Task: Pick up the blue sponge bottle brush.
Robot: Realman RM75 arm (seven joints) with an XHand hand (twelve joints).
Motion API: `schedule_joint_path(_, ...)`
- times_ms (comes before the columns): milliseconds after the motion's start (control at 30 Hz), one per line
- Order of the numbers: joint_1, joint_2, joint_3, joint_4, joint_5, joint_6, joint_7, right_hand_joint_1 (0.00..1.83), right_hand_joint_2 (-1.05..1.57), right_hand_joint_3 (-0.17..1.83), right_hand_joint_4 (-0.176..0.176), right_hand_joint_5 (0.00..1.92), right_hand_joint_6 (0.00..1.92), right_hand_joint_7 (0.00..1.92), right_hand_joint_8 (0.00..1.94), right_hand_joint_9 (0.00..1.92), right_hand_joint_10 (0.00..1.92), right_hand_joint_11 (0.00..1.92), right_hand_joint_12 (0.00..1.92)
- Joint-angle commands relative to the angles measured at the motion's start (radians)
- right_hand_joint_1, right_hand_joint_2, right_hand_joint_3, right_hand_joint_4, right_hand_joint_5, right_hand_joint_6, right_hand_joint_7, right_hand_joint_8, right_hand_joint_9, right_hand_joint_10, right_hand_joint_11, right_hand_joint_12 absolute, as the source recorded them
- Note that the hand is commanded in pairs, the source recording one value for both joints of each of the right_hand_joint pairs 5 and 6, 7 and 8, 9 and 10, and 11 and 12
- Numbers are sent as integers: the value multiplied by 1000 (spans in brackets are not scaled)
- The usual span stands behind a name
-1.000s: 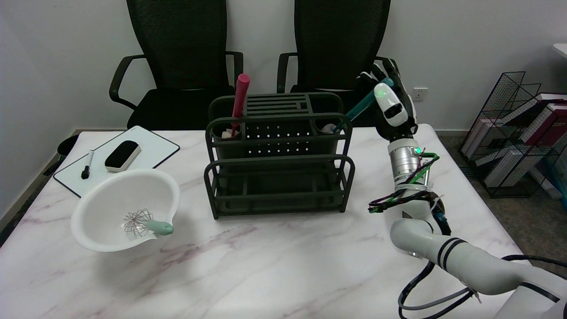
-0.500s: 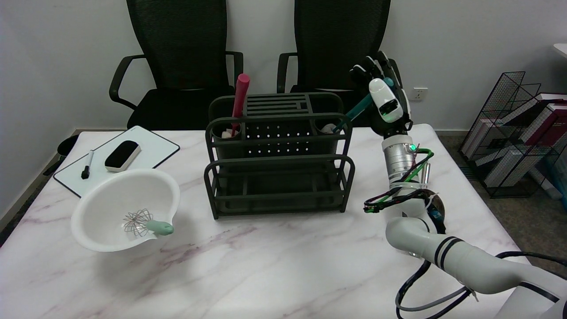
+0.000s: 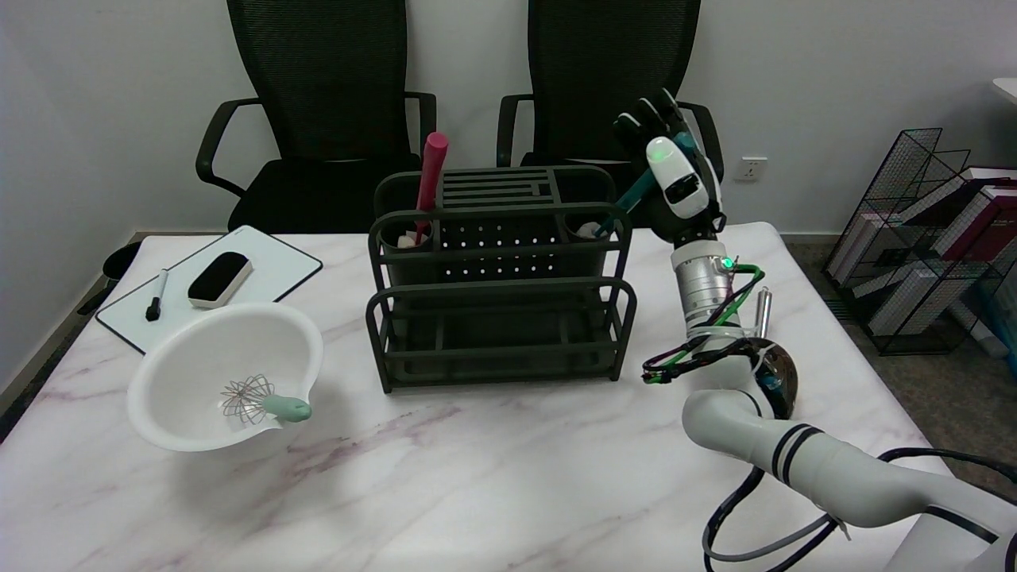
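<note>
The blue sponge bottle brush (image 3: 632, 197) stands in the right cup of the black rack (image 3: 499, 278). Its white sponge head sits in the cup and its teal handle leans up to the right. My right hand (image 3: 666, 171) is at the top of that handle. The white thumb lies across the front of the handle and the dark fingers (image 3: 640, 121) reach up behind it. The handle's tip shows just right of the thumb. How tightly the hand closes on the handle is hidden. A red brush (image 3: 430, 179) stands in the rack's left cup.
A white bowl (image 3: 199, 357) holding a whisk (image 3: 258, 401) lies tipped at the left front. Behind it is a whiteboard (image 3: 270, 266) with an eraser and a marker. A steel ladle (image 3: 775, 365) lies by my forearm. Two black chairs stand behind the table, and a wire shelf at the right.
My right hand has moved left and slightly up along the handle's top. The blue brush's handle now leans less far to the right. Its head is still in the cup.
</note>
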Motion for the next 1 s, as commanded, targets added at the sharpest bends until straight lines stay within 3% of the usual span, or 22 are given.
schedule_joint_path(33, -1, -10, -12, 4, 2, -9, -1, 1116, 163, 1115, 0, 642, 642, 423, 423, 574, 574, 462, 462)
schedule_joint_path(267, 0, -10, -12, 4, -1, -10, -1, 1114, 282, 1059, 0, 854, 854, 821, 821, 658, 658, 575, 575)
schedule_joint_path(667, 4, -10, -12, 13, -2, -17, -1, 1123, 435, 1019, 0, 884, 884, 924, 924, 737, 737, 910, 910)
schedule_joint_path(1000, 7, -10, -12, 22, -3, -19, -1, 1155, 613, 856, 0, 955, 955, 1244, 1244, 1186, 1186, 1311, 1311)
